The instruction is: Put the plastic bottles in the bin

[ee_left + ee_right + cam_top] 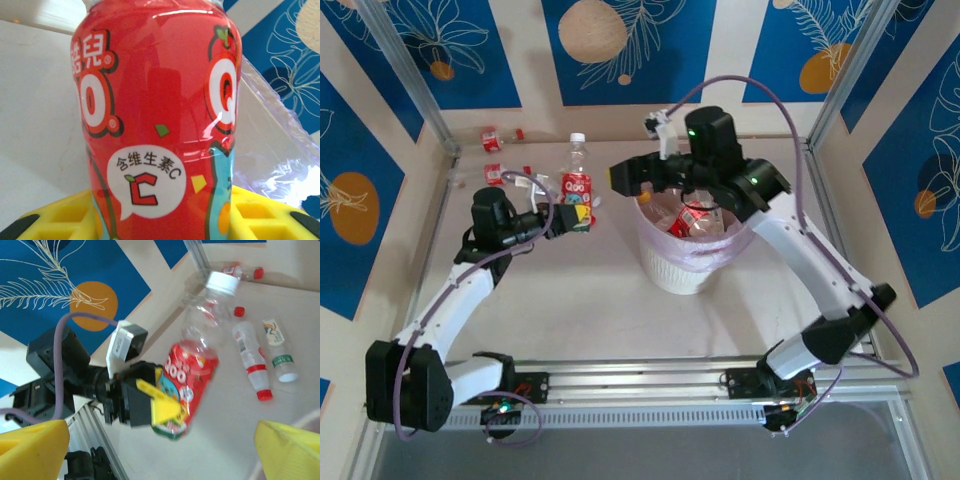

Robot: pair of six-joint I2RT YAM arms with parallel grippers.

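White tabletop (580, 300) carries a round white ribbed plastic bin (672, 272), lined with a translucent pink bag (705, 250), near its middle. The right gripper (698, 188) reaches left past the bin's rim, jaws spread wide with nothing between them, a pose suited to reaching for the held bottle.

Left of the bin and apart from it, the left gripper (575, 218) is clamped on the lower body of a clear plastic bottle with a red label and white cap (577, 185). It is held upright and high, probably for a steady carry to the bin.

Small loose red-capped bottles (492, 150) lie near the far left corner.

The right arm covers much of the bin, so the crushed bottles inside (692, 218) cannot be counted. The held bottle's base is clear of the tabletop.
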